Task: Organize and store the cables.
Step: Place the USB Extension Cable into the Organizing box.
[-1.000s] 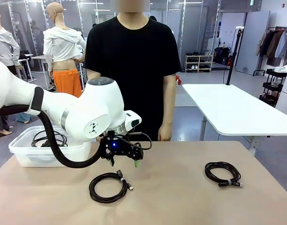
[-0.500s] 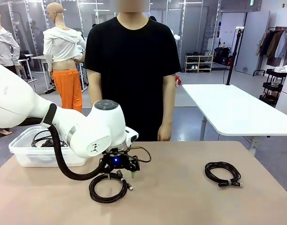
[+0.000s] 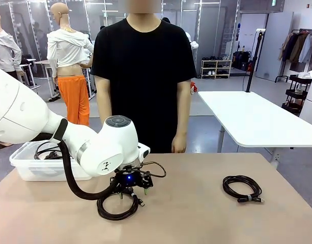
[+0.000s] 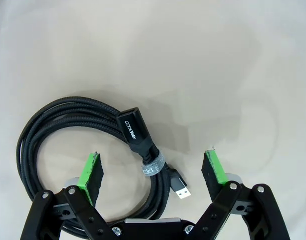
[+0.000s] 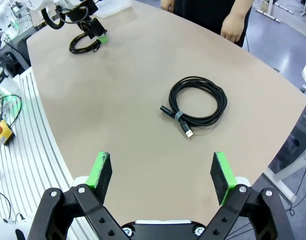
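At the far left of the tabletop [image 3: 196, 218] stood a clear bin [image 3: 18, 161] with one coil [image 3: 50, 150] already in it.

Right of the bin, the left gripper [image 3: 131, 190] hung low over the left cable [image 3: 106, 213], which lay flat toward the near edge. Its jaws were spread wide and held nothing. In the wrist view the gripper [image 4: 153, 167] straddled the banded side of the coil [image 4: 48, 117]: one pad stood inside the ring and the other outside it, over bare tabletop. Whether the tips touched the surface I could not tell.

The braided cord looked light and limp, so it would likely sag from any grip. The band [image 4: 152, 167] gathered all the loops beside the two plugs, and that bunch looked like the surest hold. A single loose strand might slip between the pads or let the coil unravel.

The middle of the tabletop lay open, with room to lift and swing left. The bin's wall would need clearing on the way in. A person stood at the far edge with one hand [image 3: 179, 145] hanging near it.

The right cable [image 3: 237, 195] lay well apart from the left one, closer to the right edge. The right gripper [image 5: 162, 177] was held back on the near side of it, jaws wide and empty.
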